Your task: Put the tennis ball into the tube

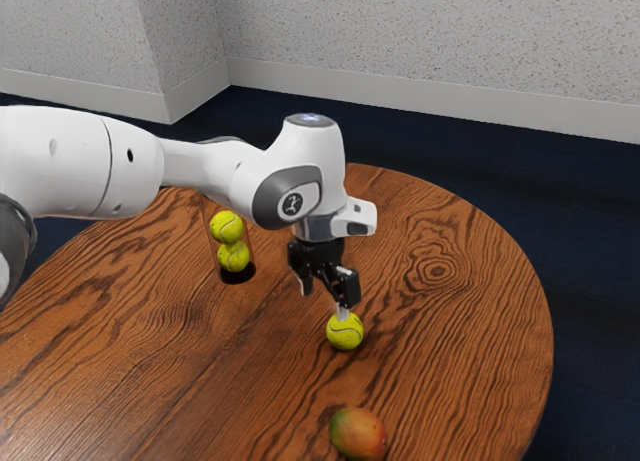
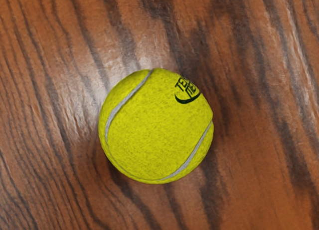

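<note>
Two balls (image 1: 228, 229) occupy the tube (image 1: 238, 276); a mango (image 1: 358, 433) lies apart.

The bent arm (image 1: 225, 169) points its claw (image 1: 323, 301) downward, fingers (image 1: 343, 312) spread apart.

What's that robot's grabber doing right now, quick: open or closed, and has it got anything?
Gripper: open, its fingers apart, holding nothing; the loose tennis ball sits on the table just below.

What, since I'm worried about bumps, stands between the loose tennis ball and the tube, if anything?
Nothing visible stands between the loose tennis ball and the tube. The open gripper hangs above the ball, and the red-green fruit lies off the ball's other side, away from the tube.
</note>
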{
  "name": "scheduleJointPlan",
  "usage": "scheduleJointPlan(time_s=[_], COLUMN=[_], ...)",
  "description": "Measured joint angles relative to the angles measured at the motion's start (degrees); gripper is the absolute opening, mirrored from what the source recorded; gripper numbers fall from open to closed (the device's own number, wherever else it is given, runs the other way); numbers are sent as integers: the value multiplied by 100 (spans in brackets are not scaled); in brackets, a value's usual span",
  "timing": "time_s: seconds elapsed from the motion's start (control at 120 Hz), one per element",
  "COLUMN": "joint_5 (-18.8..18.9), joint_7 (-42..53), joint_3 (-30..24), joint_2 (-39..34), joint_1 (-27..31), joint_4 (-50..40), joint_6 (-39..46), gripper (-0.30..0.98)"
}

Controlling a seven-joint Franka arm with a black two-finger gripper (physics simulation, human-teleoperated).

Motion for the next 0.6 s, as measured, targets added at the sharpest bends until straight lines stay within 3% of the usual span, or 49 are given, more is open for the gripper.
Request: scheduleJointPlan(time_s=[0.6], joint_5=[-27], joint_7=[97], joint_3=[0], joint_2=[1166], joint_1=[-17], joint_4=[358], joint_6=[808], gripper=[69])
